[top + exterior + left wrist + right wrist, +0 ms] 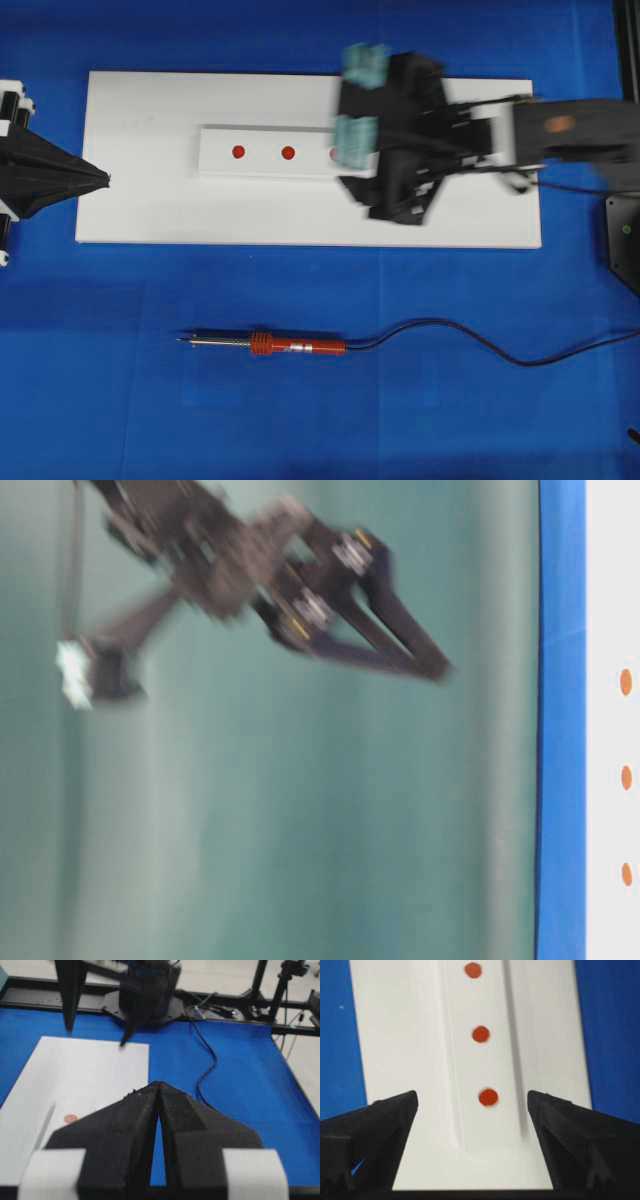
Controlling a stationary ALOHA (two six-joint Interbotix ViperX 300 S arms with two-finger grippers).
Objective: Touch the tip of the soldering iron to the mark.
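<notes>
Three red marks on white strip, soldering iron apart

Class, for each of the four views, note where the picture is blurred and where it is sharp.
Overhead: right gripper smeared, soldering iron crisp. Table-level: the arm streaked. Left wrist: shut left gripper fairly sharp, background soft. Right wrist: red dots slightly fuzzy.

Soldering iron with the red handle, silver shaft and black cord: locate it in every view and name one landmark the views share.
Overhead: the soldering iron lies on the blue cloth below the white board, tip pointing left.
Table-level: not in view.
Left wrist: only its black cord shows, on the blue cloth.
Right wrist: not in view.
Shared landmark: the white board with red dots.
</notes>
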